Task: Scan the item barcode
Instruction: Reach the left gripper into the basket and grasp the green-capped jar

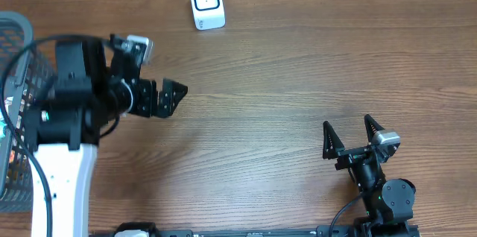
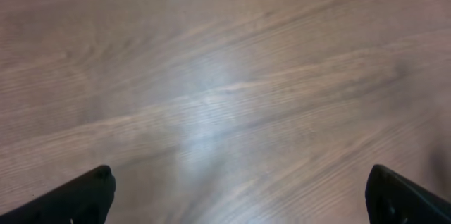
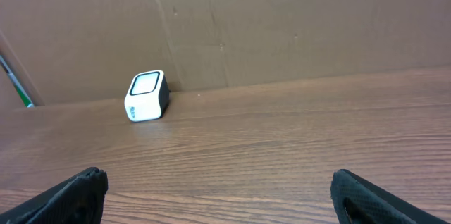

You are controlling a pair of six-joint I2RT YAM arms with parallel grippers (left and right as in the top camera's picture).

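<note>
Scanner (image 1: 206, 2) well beyond gaping left tool (image 1: 173, 99), right tool (image 1: 346, 123) gaping

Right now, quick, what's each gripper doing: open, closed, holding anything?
Left gripper: open, holding nothing.
Right gripper: open, holding nothing.

The overhead camera looks straight down on the table (image 1: 283, 80) from high up. The left wrist view sits close, angled down at the wood. The right wrist view sits low, facing the cardboard wall (image 3: 282, 27). All three share the white scanner (image 1: 206, 3), near 12 o'clock in the first two and at 9 o'clock in the last.
</note>
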